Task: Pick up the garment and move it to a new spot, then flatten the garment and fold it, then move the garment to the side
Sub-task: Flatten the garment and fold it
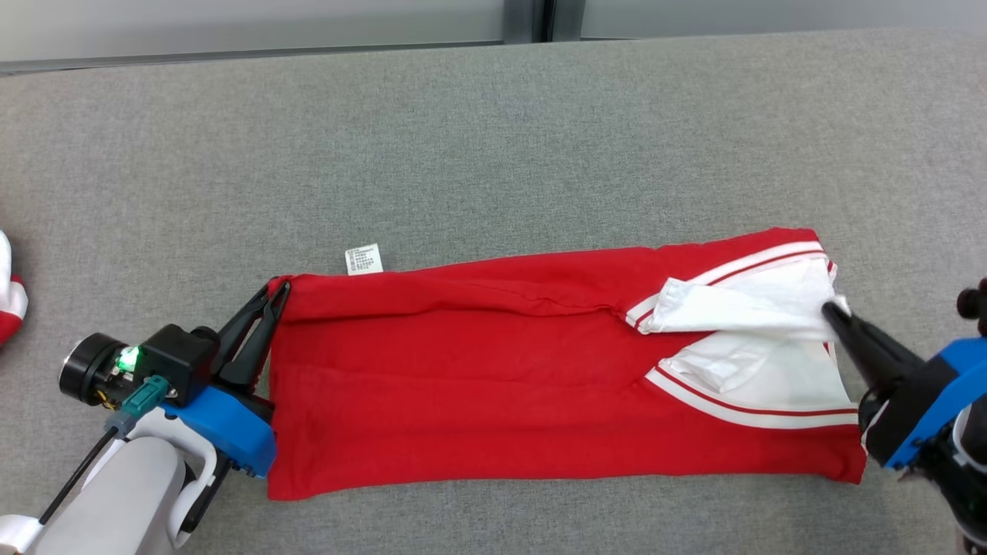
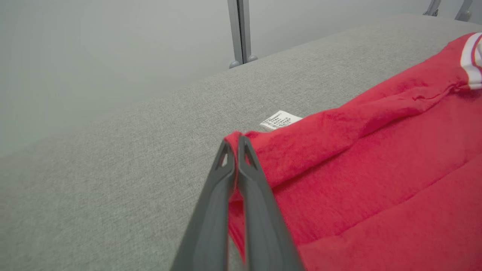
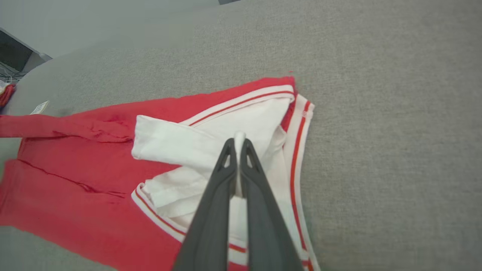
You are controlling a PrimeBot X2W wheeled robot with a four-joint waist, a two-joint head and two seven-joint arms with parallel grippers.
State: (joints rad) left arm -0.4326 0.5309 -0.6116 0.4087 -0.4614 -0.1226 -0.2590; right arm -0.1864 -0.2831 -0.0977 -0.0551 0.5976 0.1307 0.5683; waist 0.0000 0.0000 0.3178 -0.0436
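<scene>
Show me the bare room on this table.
Free: the wide strip of table beyond the garment, up to the far edge; a narrow strip at its near side. Crowded: both garment ends, where the left gripper and right gripper pinch it.

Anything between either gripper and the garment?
Nothing visible. The left gripper is shut on a red corner of the garment; the right gripper is shut on its white fabric at the other end.

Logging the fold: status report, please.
Left gripper, jaws shut on garment corner. Right gripper, jaws shut on white inner layer. Another cloth far left, apart.
</scene>
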